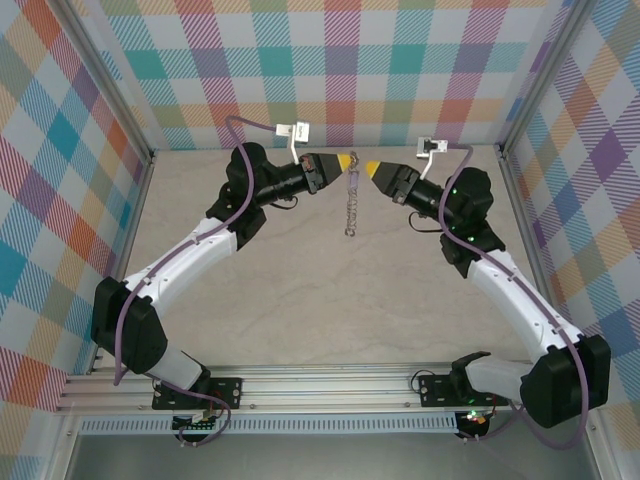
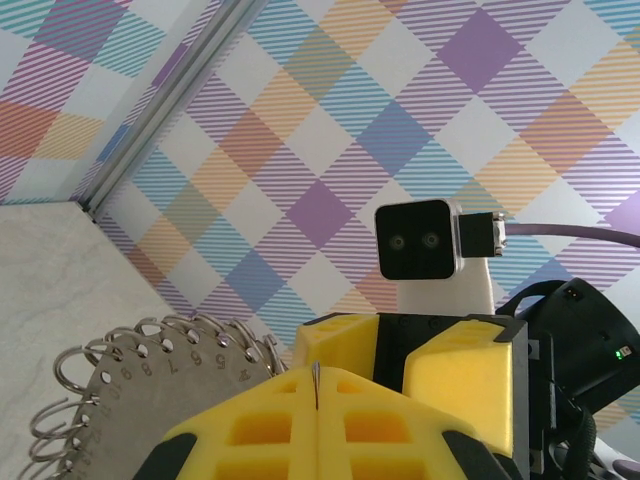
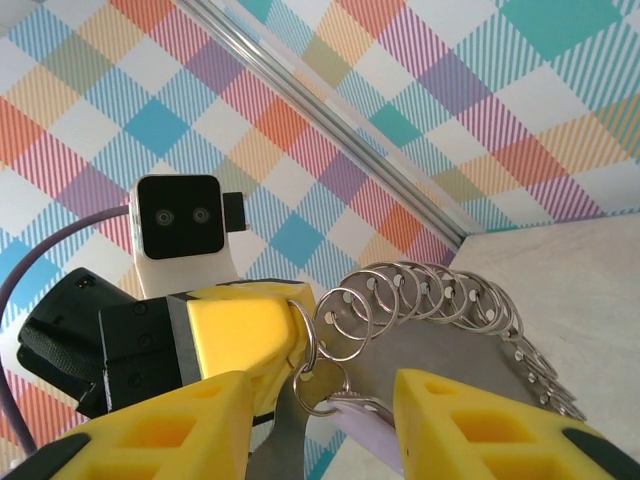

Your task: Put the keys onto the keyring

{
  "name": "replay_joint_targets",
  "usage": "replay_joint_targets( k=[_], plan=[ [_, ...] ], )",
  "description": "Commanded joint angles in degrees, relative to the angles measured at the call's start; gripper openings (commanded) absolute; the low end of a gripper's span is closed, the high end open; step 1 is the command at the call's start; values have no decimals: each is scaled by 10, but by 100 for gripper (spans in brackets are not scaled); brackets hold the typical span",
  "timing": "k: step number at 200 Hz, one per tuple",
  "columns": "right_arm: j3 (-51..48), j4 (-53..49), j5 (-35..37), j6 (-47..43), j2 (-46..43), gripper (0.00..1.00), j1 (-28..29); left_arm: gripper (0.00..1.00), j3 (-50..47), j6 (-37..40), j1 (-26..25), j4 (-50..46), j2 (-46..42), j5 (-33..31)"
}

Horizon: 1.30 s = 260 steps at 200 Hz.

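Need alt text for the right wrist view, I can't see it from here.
The left fingers, shut, hold up the keyring, a grey metal plate edged with small split rings, just beyond the open right fingers. A lilac key head shows low between the right fingers, with a plaid wall behind.

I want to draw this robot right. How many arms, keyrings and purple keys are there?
Robot arms: 2, left and right
Keyring: 1
Lilac key: 1
Total: 4
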Motion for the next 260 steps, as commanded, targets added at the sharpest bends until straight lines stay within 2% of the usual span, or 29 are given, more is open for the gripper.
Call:
replay_joint_targets(
  k=[1,101,205,260],
  plan=[
    [-7,69,-17,33,-1,40,-1,0,-10,2,-5,60,-11,14],
    [-14,177,-42,89,40,31,1,0,-10,-5,-6,78,-13,20],
    [-1,178,-45,81,55,23,27,0,-9,-3,-9,72,-11,18],
    [10,159,-36,66,57,29,27,0,-9,-1,-10,69,-13,20]
  ],
)
